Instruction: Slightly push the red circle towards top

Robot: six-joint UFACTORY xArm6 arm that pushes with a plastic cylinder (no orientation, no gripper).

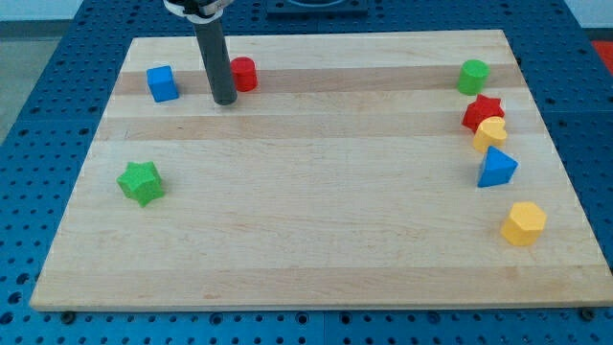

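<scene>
The red circle is a small red cylinder near the view's top left of the wooden board. My tip is the lower end of a dark rod that comes down from the view's top. The tip rests on the board just left of and slightly below the red circle, close to it; I cannot tell whether they touch. The rod hides the circle's left edge.
A blue cube lies left of the rod. A green star lies at the left. At the right are a green cylinder, a red star, a yellow heart, a blue triangle and a yellow hexagon.
</scene>
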